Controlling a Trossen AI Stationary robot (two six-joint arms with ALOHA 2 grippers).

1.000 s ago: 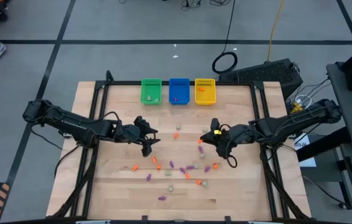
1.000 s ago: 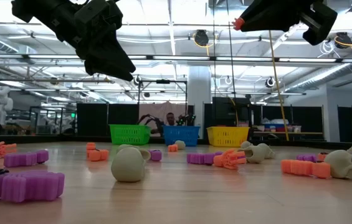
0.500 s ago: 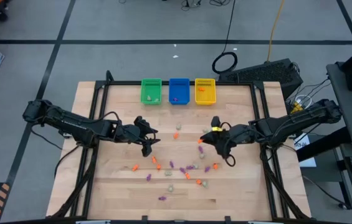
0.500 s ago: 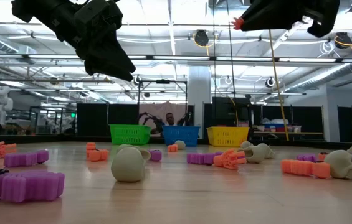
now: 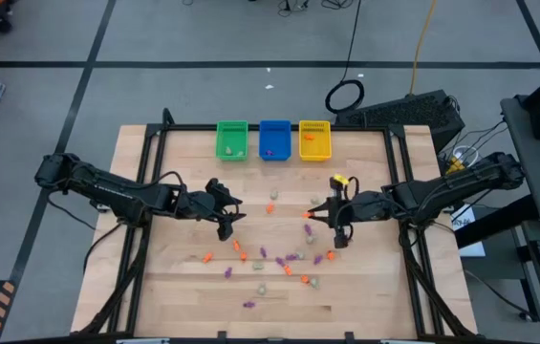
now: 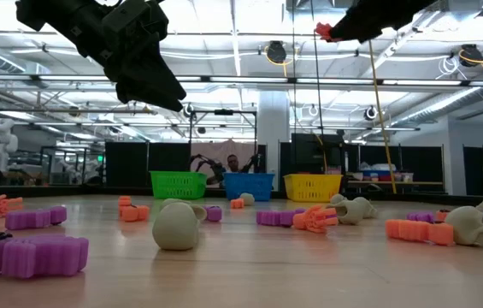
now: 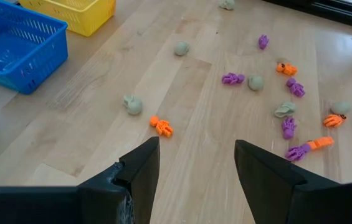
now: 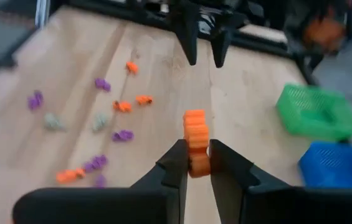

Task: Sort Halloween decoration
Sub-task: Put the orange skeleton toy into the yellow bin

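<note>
Right gripper: our right gripper (image 8: 195,163) was pinched onto 1 orange trinket (image 8: 195,142), fingers pressed against its lower end, nothing slipping.
Change: within the last second we swung that wrist round; on the overhead camera the right gripper (image 5: 336,218) sat a touch nearer the bins than before, with its nose turned toward our other arm.
Low camera: the red-tipped end of the right arm had stayed near the upper edge, and most of its bulk had gone out of sight.
Meaning: we judged the pick done and the carry begun, 1 orange piece off the wood and heading for a bin.
Likely target: the yellow bin (image 5: 314,140), since orange bits already lay in it; that was our guess, not a thing seen.
Trinket position: aloft between our right fingers, clear of the table (image 5: 183,268), above the scattered pile.
Long axis: it was a ribbed, stubby bar, and its long axis ran in line with the fingers, straight out past the tips.
Pointing: its free end pointed away from the wrist, toward the far table edge and our other arm.
Left gripper: the left gripper (image 7: 194,165) hung spread and empty over bare wood; it had not budged.
Remaining: plenty of orange, purple and pale pieces (image 5: 284,260) lay loose mid-table.
</note>
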